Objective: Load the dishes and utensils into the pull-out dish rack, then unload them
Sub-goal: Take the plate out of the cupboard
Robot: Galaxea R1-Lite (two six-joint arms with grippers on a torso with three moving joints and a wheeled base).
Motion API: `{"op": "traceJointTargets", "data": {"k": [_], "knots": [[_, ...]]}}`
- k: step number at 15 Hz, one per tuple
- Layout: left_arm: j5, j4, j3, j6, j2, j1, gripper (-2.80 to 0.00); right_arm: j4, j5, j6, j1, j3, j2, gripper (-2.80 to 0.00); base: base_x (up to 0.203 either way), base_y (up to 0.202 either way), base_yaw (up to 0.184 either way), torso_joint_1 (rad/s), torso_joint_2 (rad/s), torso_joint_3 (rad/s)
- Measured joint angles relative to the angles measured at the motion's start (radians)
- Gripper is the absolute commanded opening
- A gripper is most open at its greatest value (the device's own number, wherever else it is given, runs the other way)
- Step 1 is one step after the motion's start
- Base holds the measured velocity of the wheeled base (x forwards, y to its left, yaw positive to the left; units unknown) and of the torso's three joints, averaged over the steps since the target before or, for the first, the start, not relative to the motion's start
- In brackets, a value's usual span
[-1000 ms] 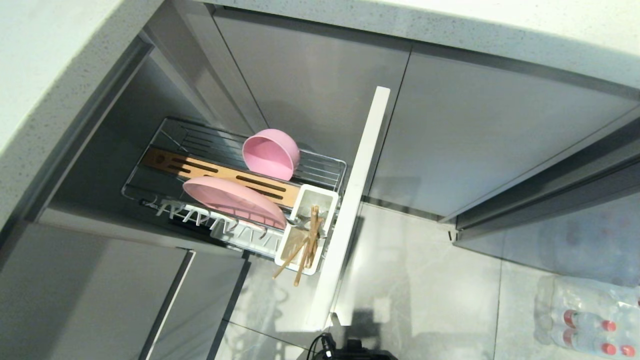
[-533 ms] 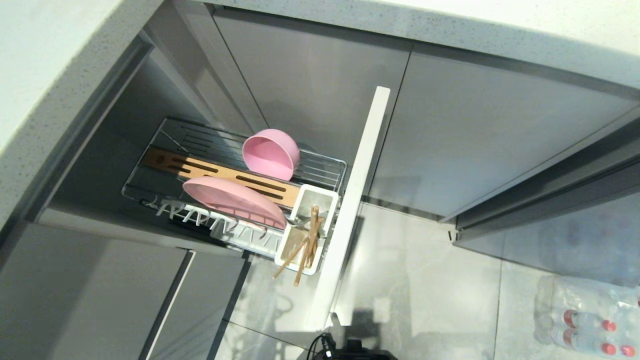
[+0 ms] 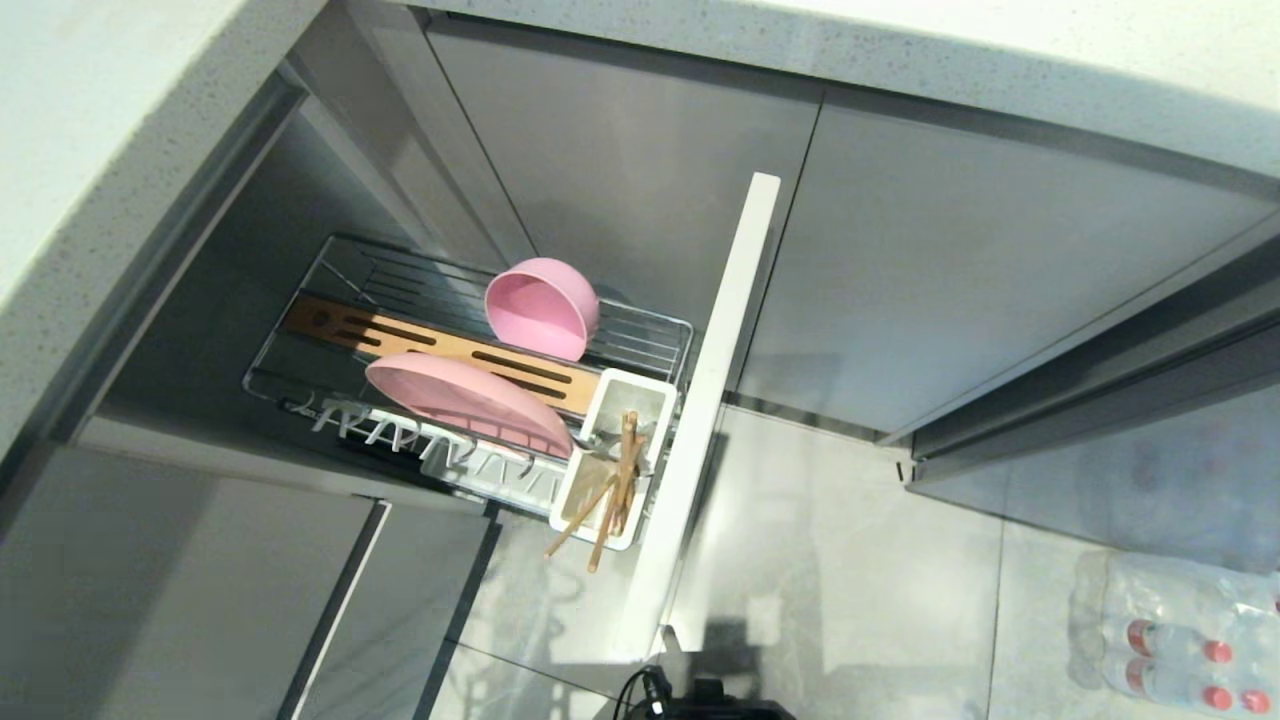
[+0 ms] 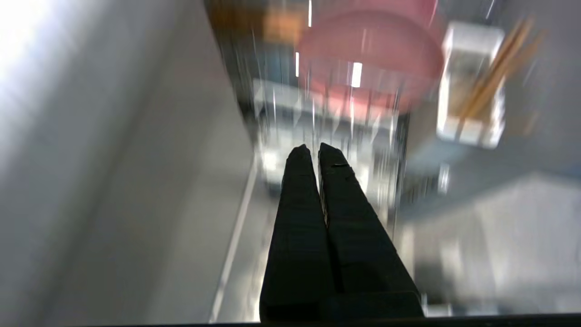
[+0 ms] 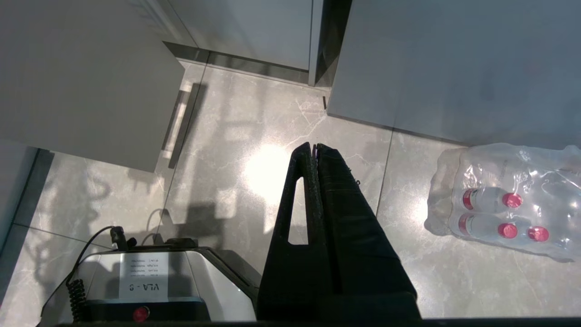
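step: we read loading as done, since the rack holds everything we can see; unloading looks about to start, nothing lifted yet.
rack: pull-out dish rack [image 3: 640, 340] stands drawn out of the cabinet, centre-left of the head view, its narrow pale front panel [image 3: 700, 420] running diagonally just right of the basket.
bowl: pink bowl [image 3: 542, 307] lies tipped on its side on the wire floor, above the slotted wooden strip [image 3: 440, 350], mouth facing lower left.
plate: pink plate [image 3: 465, 400] leans tilted in the white pronged tray [image 3: 420, 445], just left of the utensil cup [image 3: 612, 455].
utensils: chopsticks [image 3: 605, 500] stick out of the cup, fanned toward the lower centre of the frame; spoon we can't make out for sure.
left gripper: left gripper [image 4: 313, 152] has fingers pressed together, empty; in its wrist view it points at the tray below the plate, not touching.
right gripper: right gripper [image 5: 314, 147] also closed on nothing, parked over the floor near a pack of water bottles [image 5: 504, 204].
next: we'd open the left gripper first, then line up on a rim or on the chopstick ends. The tilted plate gives an exposed edge; thin sticks need a centred pinch.
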Motion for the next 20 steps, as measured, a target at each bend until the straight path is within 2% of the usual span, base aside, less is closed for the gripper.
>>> {"op": "traceJointTargets", "data": {"k": [2, 5, 7, 8, 10, 11, 14, 15, 17, 19, 20], "knots": [[-0.017, 0.042, -0.147, 0.0, 0.001, 0.0, -2.8, 0.0, 0.0, 0.0, 0.0, 0.0, 0.0, -2.8, 0.0, 0.0, 0.0, 0.0, 0.0, 0.0], [-0.118, 0.188, -0.425, -0.009, 0.027, -0.001, -2.8, 0.0, 0.001, 0.0, 0.0, 0.0, 0.0, -2.8, 0.0, 0.0, 0.0, 0.0, 0.0, 0.0], [-0.199, 0.256, -0.601, -0.046, 0.098, 0.001, -2.8, 0.0, 0.0, 0.0, 0.0, 0.0, 0.0, -2.8, 0.0, 0.0, 0.0, 0.0, 0.0, 0.0], [-0.234, 0.262, -0.702, -0.089, 0.154, 0.003, -2.8, 0.0, 0.0, 0.0, 0.0, 0.0, 0.0, -2.8, 0.0, 0.0, 0.0, 0.0, 0.0, 0.0], [-0.282, 0.244, -0.903, -0.222, 0.284, 0.006, -2.8, 0.0, 0.0, 0.0, 0.0, 0.0, 0.0, -2.8, 0.0, 0.0, 0.0, 0.0, 0.0, 0.0], [-0.296, 0.218, -0.997, -0.311, 0.36, 0.006, -2.8, 0.0, 0.0, 0.0, 0.0, 0.0, 0.0, -2.8, 0.0, 0.0, 0.0, 0.0, 0.0, 0.0], [-0.306, 0.063, -1.156, -0.624, 0.572, 0.005, -2.8, 0.0, 0.0, 0.0, 0.0, 0.0, 0.0, -2.8, 0.0, 0.0, 0.0, 0.0, 0.0, 0.0], [-0.275, -0.002, -1.184, -0.73, 0.644, -0.001, -2.8, 0.0, 0.0, 0.0, 0.0, 0.0, 0.0, -2.8, 0.0, 0.0, 0.0, 0.0, 0.0, 0.0], [-0.179, -0.058, -1.23, -0.877, 0.764, -0.021, -2.8, 0.0, 0.0, 0.0, 0.0, 0.0, 0.0, -2.8, 0.0, 0.0, 0.0, 0.0, 0.0, 0.0], [-0.052, -0.026, -1.268, -1.013, 0.87, -0.099, -2.8, 0.0, 0.0, 0.0, 0.0, 0.0, 0.0, -2.8, 0.0, 0.0, 0.0, 0.0, 0.0, 0.0], [-0.017, 0.013, -1.277, -1.058, 0.902, -0.146, -2.8, 0.0, 0.0, 0.0, 0.0, 0.0, 0.0, -2.8, 0.0, 0.0, 0.0, 0.0, 0.0, 0.0]]}}
